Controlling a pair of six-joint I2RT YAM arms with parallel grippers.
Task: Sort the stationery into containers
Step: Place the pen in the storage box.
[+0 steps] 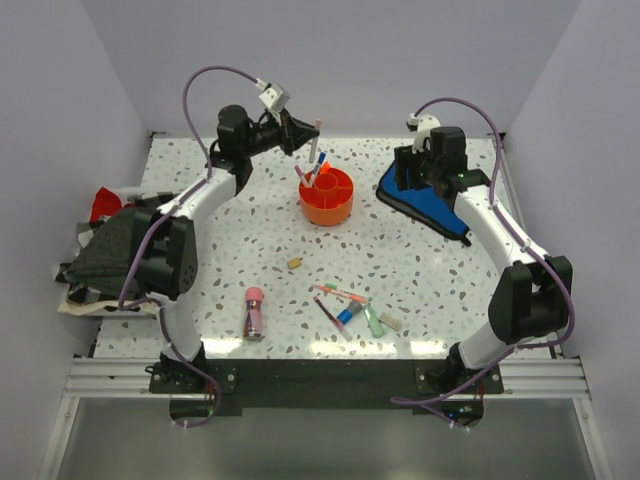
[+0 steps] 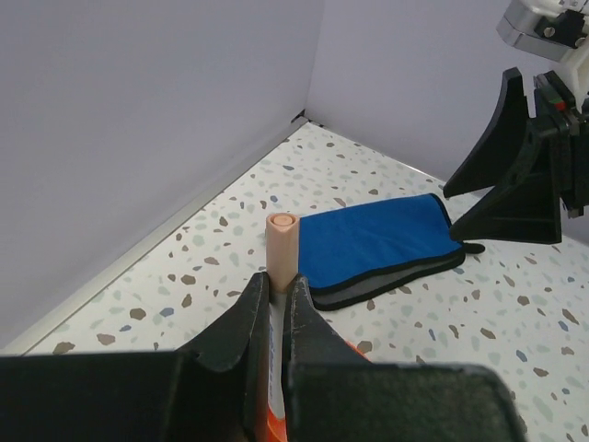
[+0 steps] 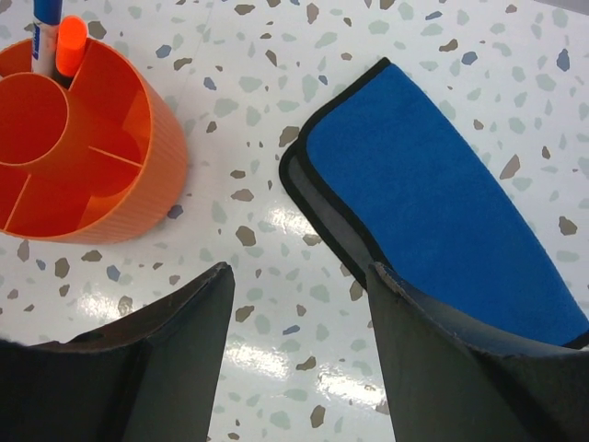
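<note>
Left wrist, pen (image 2: 282, 244) — pinched between jaws

In my right wrist view the frame edge is cutting off the caddy (image 3: 147, 175) at 10 o'clock and the blue pouch (image 3: 442, 203) at 4 o'clock. My left claw (image 2: 279, 287) is hiding the pen (image 2: 282, 241) below its beige cap.

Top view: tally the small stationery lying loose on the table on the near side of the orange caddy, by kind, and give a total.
Pens and markers: 4 (overlapping pile, so the count is approximate)
Erasers: 2
Glue tube: 1
Total: 7
</note>
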